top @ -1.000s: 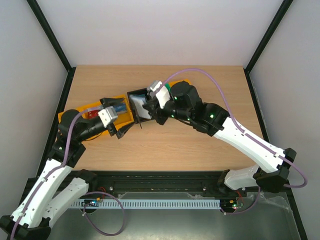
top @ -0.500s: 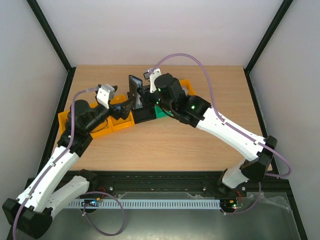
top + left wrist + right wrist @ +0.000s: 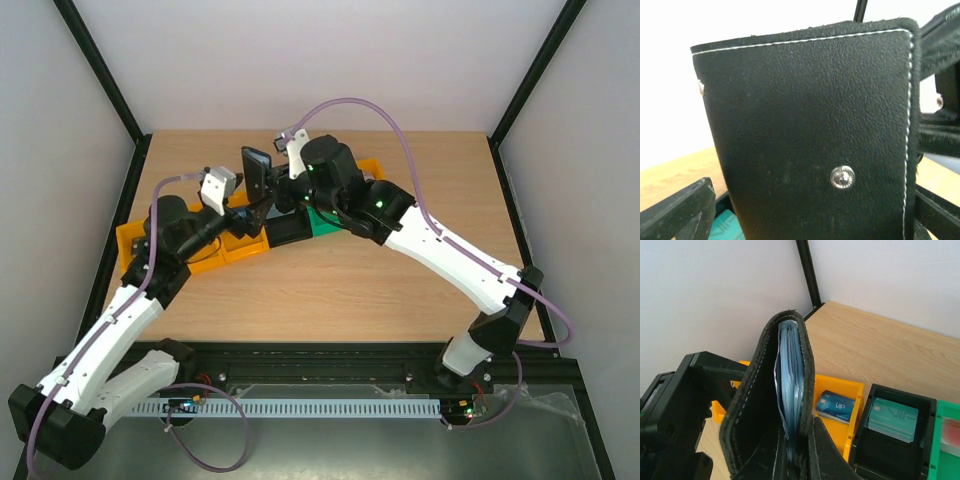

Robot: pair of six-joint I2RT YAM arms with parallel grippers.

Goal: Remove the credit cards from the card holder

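On the wooden table (image 3: 400, 290) sit orange bins (image 3: 133, 238), a black bin (image 3: 290, 232) and a green bin (image 3: 323, 225), seemingly touching in a row.

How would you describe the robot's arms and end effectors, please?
Both the left arm and right arm have white link shells and black joint housings; small green lights glow on the right one. A lilac cable trails along each. The left end effector and right end effector are black, two-fingered.

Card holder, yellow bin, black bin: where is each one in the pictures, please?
card holder (image 3: 752, 410): right wrist view, black outer cover.
yellow bin (image 3: 839, 432): right wrist view, bare inside wall.
black bin (image 3: 865, 440): right wrist view, left wall.
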